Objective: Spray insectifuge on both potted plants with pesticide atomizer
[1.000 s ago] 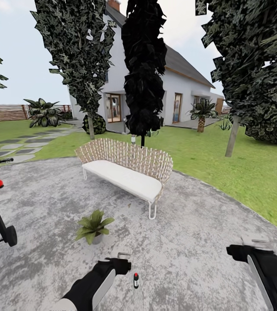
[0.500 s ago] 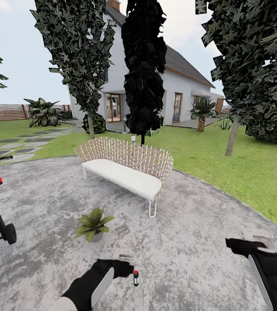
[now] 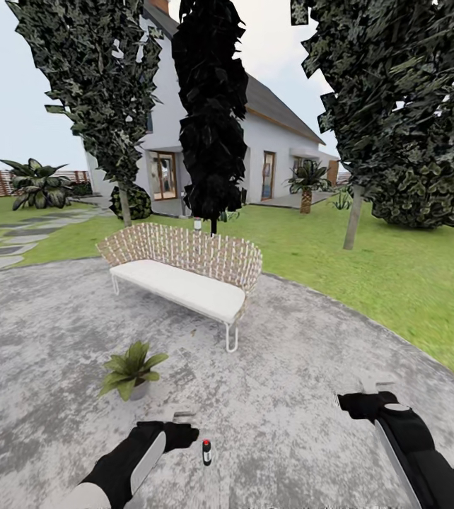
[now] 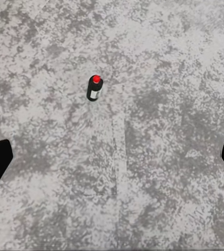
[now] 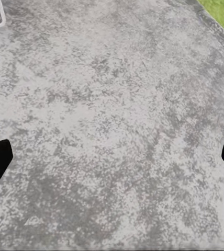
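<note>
A: Where's the spray bottle (image 3: 206,452)?

B: Standing on the stone patio (image 3: 290,396), just beside the left claw (image 3: 183,424), which hangs released above it.

A: Advice?

B: Centre the spread fingers over the bottle (image 4: 94,88), descend straight, clamp the body below the red tip. Right claw (image 3: 368,393) idles, also released.

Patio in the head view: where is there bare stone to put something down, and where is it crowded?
Bare stone lies between the bench and the lawn, ahead of the right pincer. It is tighter by the left pincer, where the atomizer and the potted plant stand apart on the patio.
</note>
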